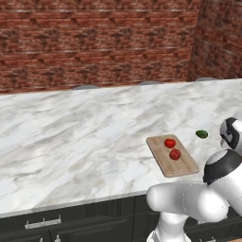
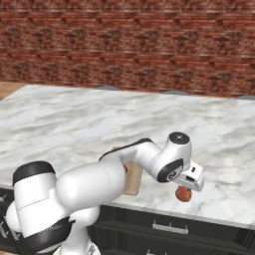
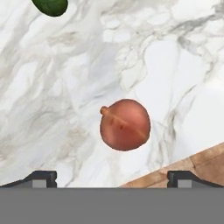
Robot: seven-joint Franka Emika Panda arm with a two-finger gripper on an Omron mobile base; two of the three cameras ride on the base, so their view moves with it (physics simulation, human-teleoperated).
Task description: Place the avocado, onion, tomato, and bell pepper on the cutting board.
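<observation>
From the left base view I counted one cutting board (image 1: pixel 172 155) on the marble table (image 1: pixel 71 137), two red round items on it, one nearer the wall (image 1: pixel 170 142) and one nearer the edge (image 1: pixel 175 154), and one avocado (image 1: pixel 202 134) lying apart on the table beyond the board.

From the right base view my tool (image 2: pixel 188 185) hung just above one onion (image 2: pixel 184 194) near the table's front edge; a nudge could have rolled it off.

In the hand view my fingertips stood spread wide, holding nothing, with the onion (image 3: pixel 125 124) between and ahead of them. It was round and probably smooth, so an off-centre squeeze could have squirted it sideways. The table's edge (image 3: pixel 192 164) sat close by, the avocado (image 3: pixel 50 6) further off.
</observation>
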